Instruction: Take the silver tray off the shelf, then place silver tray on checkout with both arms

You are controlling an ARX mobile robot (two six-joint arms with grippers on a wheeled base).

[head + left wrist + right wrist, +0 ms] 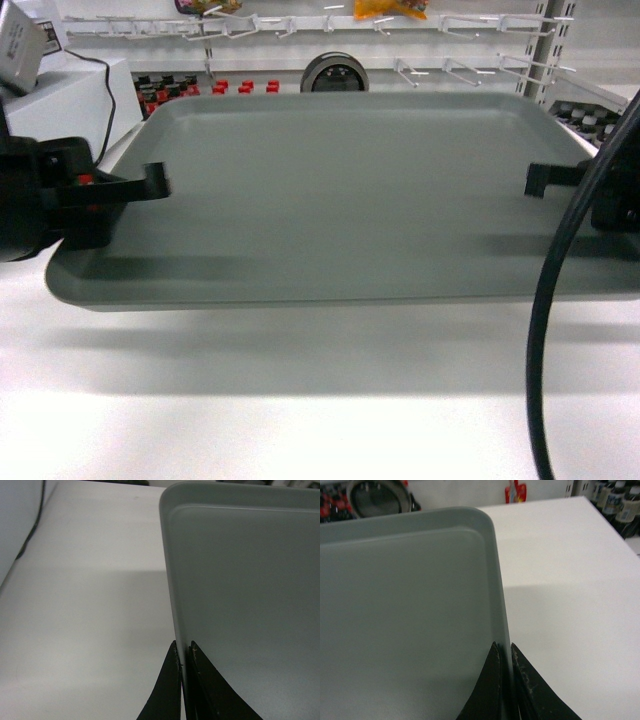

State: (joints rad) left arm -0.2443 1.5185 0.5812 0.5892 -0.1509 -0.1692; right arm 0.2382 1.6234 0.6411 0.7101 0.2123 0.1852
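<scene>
The large matte grey-silver tray point(340, 190) with rounded corners hangs just above the white flat checkout counter point(300, 400), its shadow cast on the top below its near edge — so it appears not yet set down. The left gripper point(150, 185) is pinched onto the tray's left rim and the right gripper point(540, 180) onto the right rim, each closed on the thin lip.

To finish well, both arms should lower together and level, so neither rim twists out of its jaws, and let go only once the tray lies flat.

The wrist views show what the head view cannot — each rim sandwiched between black fingers point(167, 690) point(487, 690). Only the head view shows both grips at once and the black cable point(560, 300) hanging in front of the tray's right side.
</scene>
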